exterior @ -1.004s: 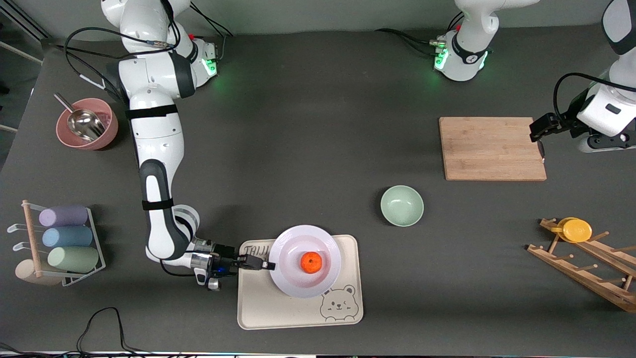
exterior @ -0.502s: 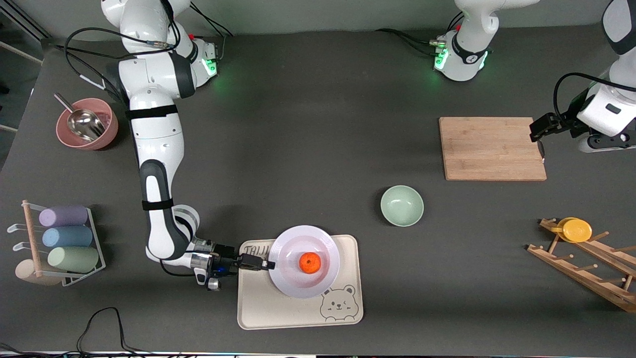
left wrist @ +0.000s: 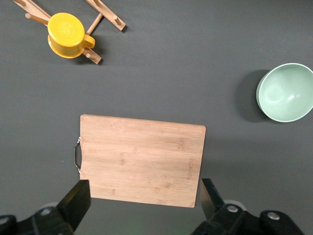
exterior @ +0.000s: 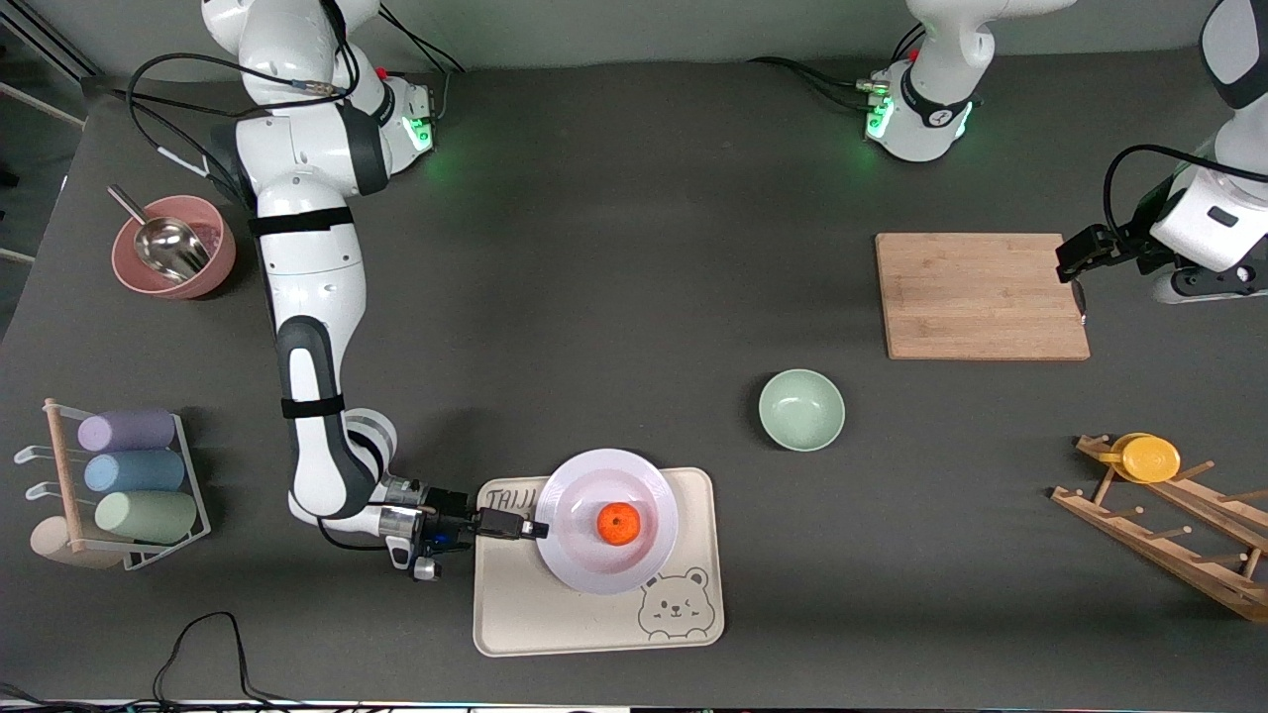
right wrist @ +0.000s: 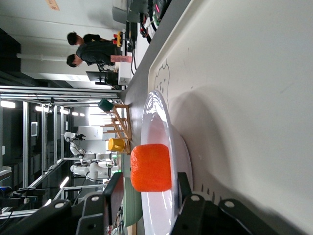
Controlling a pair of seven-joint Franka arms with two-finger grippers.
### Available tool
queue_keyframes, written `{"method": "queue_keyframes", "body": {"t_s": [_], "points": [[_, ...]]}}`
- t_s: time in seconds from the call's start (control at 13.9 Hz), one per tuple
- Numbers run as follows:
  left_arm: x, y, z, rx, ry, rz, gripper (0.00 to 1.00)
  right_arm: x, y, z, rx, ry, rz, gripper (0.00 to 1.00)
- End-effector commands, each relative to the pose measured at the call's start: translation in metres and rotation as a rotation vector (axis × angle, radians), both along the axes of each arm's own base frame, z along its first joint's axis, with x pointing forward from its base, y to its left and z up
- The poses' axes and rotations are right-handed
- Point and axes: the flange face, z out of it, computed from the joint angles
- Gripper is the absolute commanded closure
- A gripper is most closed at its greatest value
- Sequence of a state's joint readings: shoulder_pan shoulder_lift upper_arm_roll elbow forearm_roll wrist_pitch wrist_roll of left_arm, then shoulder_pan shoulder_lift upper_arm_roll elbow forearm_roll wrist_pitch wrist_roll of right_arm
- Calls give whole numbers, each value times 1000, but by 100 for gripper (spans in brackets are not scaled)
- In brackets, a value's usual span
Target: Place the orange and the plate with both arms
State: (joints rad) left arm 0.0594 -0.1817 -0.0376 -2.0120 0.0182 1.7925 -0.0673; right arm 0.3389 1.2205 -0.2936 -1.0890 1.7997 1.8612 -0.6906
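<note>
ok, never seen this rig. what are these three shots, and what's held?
Two white robot arms at a table, each ending in a two-finger claw. The wide picture is from a high camera facing them; the other two are from cameras on each wrist. The right claw is low at the rim of the plate, fingers open either side of it, gripping nothing. The plate sits on a cream bear tray, with the orange on it. The left claw waits open over a wooden cutting board. Also there: a green bowl, a pink bowl with a scoop, a cup rack, a peg rack holding a yellow cup.
</note>
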Motion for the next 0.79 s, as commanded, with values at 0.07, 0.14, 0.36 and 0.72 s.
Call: {"method": "queue_keyframes", "body": {"t_s": [0.07,0.14,0.36,0.72], "points": [[-8,0,5,5,-23,-18,0,8,-7,37,-93,32,56,43],[-7,-1,5,4,-25,-17,0,9,-12,44,-136,19,80,42],[-7,-1,5,6,-27,-19,0,11,-35,55,-257,-9,142,33],[-8,1,6,4,-25,-16,0,16,-58,100,-450,-62,246,5]]}}
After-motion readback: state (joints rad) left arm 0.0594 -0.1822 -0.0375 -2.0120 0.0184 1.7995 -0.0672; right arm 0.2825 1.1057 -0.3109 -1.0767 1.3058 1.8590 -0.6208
